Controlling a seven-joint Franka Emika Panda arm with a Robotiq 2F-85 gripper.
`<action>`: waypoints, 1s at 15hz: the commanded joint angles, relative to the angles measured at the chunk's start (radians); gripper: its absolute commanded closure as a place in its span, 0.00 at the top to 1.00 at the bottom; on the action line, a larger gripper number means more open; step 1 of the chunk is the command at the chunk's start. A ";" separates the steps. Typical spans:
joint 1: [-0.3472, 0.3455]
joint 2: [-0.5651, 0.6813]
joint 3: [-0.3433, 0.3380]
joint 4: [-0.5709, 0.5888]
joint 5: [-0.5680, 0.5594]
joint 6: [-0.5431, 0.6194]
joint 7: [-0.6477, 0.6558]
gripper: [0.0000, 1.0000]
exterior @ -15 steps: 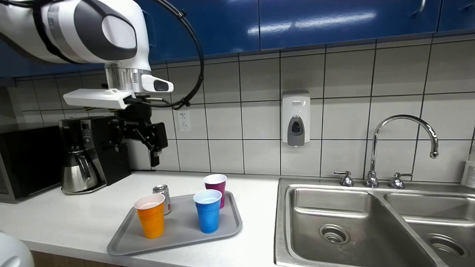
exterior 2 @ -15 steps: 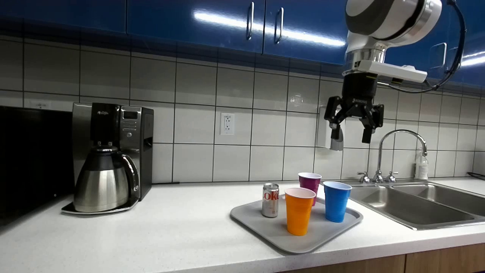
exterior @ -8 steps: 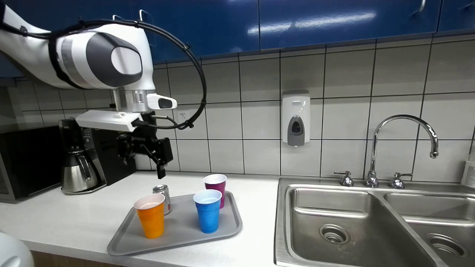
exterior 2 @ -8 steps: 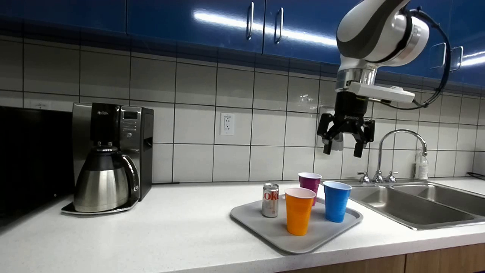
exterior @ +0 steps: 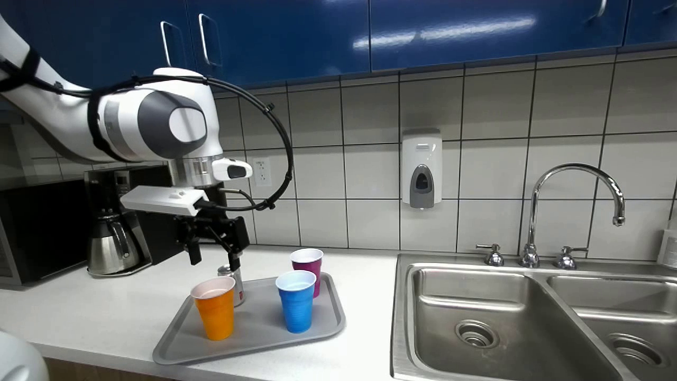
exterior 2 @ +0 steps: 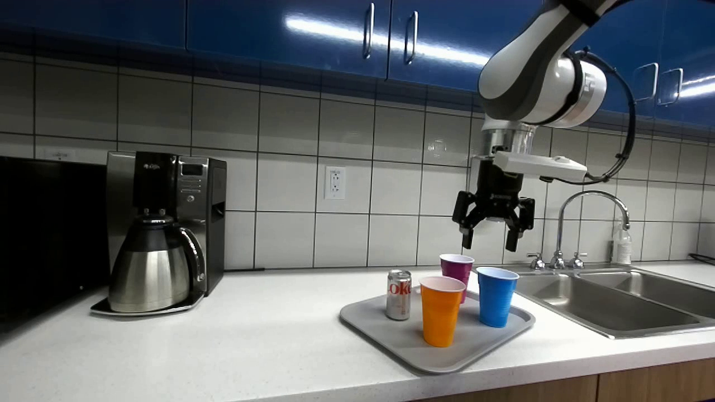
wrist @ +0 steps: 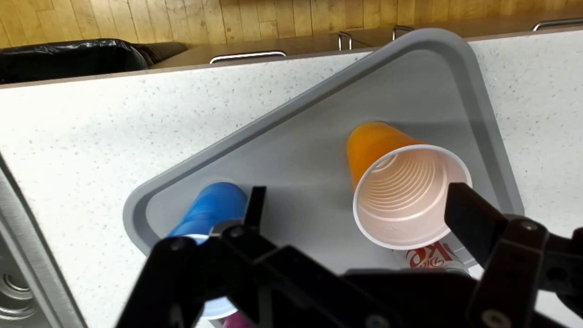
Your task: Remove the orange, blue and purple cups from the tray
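The orange cup [exterior: 216, 317], blue cup [exterior: 297, 309] and purple cup [exterior: 317, 272] stand upright on the grey tray [exterior: 256, 323]; these also show in an exterior view as orange cup [exterior 2: 440, 318], blue cup [exterior 2: 496, 300], purple cup [exterior 2: 458, 272] and tray [exterior 2: 380, 318]. My gripper [exterior 2: 490, 240] is open and empty, above the tray and higher than the cup rims. In the wrist view its fingers [wrist: 357, 196] are wide apart, with the orange cup [wrist: 371, 141] showing between them, nearer the right finger. The blue cup [wrist: 216, 205] is partly hidden by the left finger; the purple cup is mostly hidden.
A Coke can [exterior 2: 398, 306] stands on the tray beside the orange cup. A coffee maker [exterior 2: 162, 240] stands on the counter [exterior 2: 223, 352]. A sink [exterior: 470, 301] with a faucet [exterior: 534, 211] lies beside the tray. Blue cabinets [exterior 2: 279, 39] hang above.
My gripper has come down toward the tray, moving leftward in an exterior view and slightly rightward in another. It stays open. The cups, can and tray have not moved.
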 commanded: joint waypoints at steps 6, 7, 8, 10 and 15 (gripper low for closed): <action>-0.003 0.171 0.044 0.028 -0.060 0.101 0.104 1.00; -0.003 0.187 0.046 0.031 -0.067 0.108 0.113 1.00; -0.003 0.205 0.048 0.035 -0.076 0.117 0.124 1.00; -0.004 0.239 0.050 0.049 -0.094 0.131 0.148 1.00; -0.007 0.323 0.048 0.094 -0.164 0.155 0.227 1.00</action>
